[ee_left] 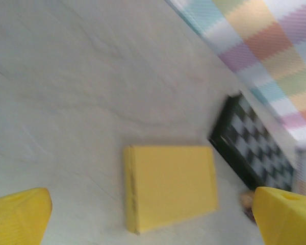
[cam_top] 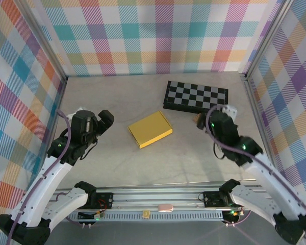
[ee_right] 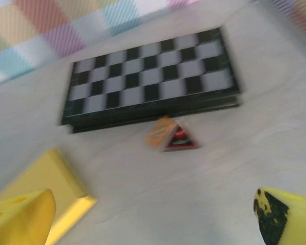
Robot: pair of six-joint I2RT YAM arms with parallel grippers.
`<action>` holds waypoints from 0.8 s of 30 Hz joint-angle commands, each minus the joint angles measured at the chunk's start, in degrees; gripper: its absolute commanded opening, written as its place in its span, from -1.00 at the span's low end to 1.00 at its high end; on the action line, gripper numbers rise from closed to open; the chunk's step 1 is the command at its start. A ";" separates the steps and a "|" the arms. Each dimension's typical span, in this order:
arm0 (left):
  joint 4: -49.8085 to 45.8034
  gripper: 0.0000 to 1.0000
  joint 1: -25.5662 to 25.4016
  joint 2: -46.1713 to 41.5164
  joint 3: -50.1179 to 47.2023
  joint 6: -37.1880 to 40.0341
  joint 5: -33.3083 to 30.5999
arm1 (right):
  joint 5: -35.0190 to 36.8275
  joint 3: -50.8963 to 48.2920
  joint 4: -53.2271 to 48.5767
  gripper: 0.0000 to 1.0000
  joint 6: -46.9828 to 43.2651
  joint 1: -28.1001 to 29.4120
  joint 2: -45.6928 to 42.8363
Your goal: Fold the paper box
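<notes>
Lying between hands (cam_top: 106,120) (cam_top: 214,120) (untouched): paper box (cam_top: 150,129).

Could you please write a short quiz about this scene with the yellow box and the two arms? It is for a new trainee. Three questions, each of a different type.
1. True or false: the left gripper is holding the paper box.
2. In the top view, where is the checkered board relative to the paper box? A: nearer the arm bases. B: farther back and to the right. C: underneath it.
3. Fill in: the jaws of the right gripper stand ____.
Key: 1 false, the box lies free on the table; 2 B; 3 open.
</notes>
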 commanded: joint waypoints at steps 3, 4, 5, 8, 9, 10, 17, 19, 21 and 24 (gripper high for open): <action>-2.92 0.99 0.59 -1.18 -4.32 11.29 -21.07 | 11.81 -21.62 19.07 0.98 -21.96 -2.58 -14.69; -2.36 0.99 0.59 -1.16 -5.44 12.68 -22.99 | 12.98 -25.26 20.87 0.98 -22.85 -2.82 -16.86; 0.42 0.99 0.59 -1.18 -7.42 17.66 -23.23 | 12.82 -28.80 23.53 0.98 -24.30 -3.25 -18.11; 7.62 0.99 0.68 -1.10 -13.17 26.85 -23.79 | 9.92 -35.67 29.34 0.98 -25.92 -4.23 -18.80; 9.12 0.99 0.76 -0.82 -14.47 28.54 -23.80 | 8.06 -37.45 31.83 0.98 -27.31 -4.59 -18.38; 10.33 0.99 1.13 -0.23 -15.52 30.16 -23.22 | 6.86 -39.01 34.79 0.98 -28.19 -5.10 -17.21; 16.76 0.99 6.30 6.65 -20.42 34.39 -13.94 | -11.73 -38.76 54.21 0.98 -33.92 -17.39 -0.26; 18.56 0.99 6.97 7.36 -21.04 34.76 -12.97 | -17.27 -38.44 62.11 0.98 -33.33 -22.28 5.93; 21.01 0.99 7.51 7.43 -21.76 35.47 -12.29 | -21.81 -37.45 69.49 0.98 -33.51 -25.69 12.64; 23.89 0.99 8.93 7.74 -23.28 35.82 -11.49 | -29.07 -35.21 80.37 0.98 -33.62 -29.00 23.38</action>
